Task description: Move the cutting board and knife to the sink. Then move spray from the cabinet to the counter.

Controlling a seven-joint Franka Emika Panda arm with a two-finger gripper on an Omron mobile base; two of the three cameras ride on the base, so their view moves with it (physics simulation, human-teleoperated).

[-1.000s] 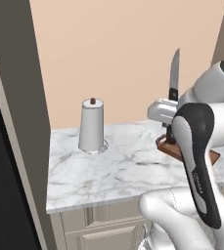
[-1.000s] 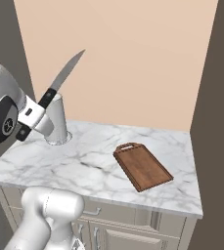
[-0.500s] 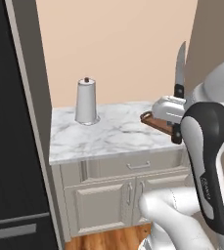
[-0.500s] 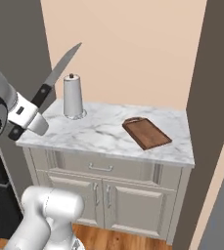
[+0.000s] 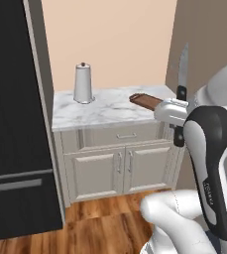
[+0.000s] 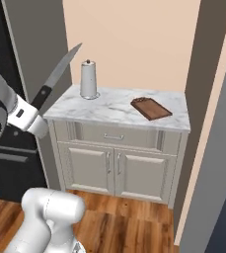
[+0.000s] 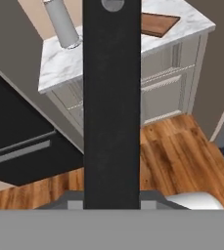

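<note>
My gripper [image 5: 177, 115] is shut on the black handle of the knife [image 5: 183, 67], which points up with its grey blade. From the right, the knife [image 6: 60, 75] slants up out of the gripper [image 6: 34, 117]. The hand view has the knife handle [image 7: 112, 97] running up its middle. The reddish-brown cutting board [image 5: 145, 100] lies on the right part of the white marble counter [image 5: 102, 111], well beyond the gripper. The same cutting board [image 6: 151, 108] lies flat on the counter [image 6: 112, 106]. The sink and the spray are out of view.
A white paper-towel roll [image 5: 83, 83] stands at the counter's back left. Cream base cabinets [image 6: 114, 168] sit below it, with wood floor [image 6: 129, 222] in front. A black fridge [image 5: 11, 129] stands to the left, and taupe panels [image 6: 203, 59] close in the right.
The whole picture has shifted: the base has backed away from the counter, so the base cabinets, floor and fridge now show. The knife stays in the shut gripper.
</note>
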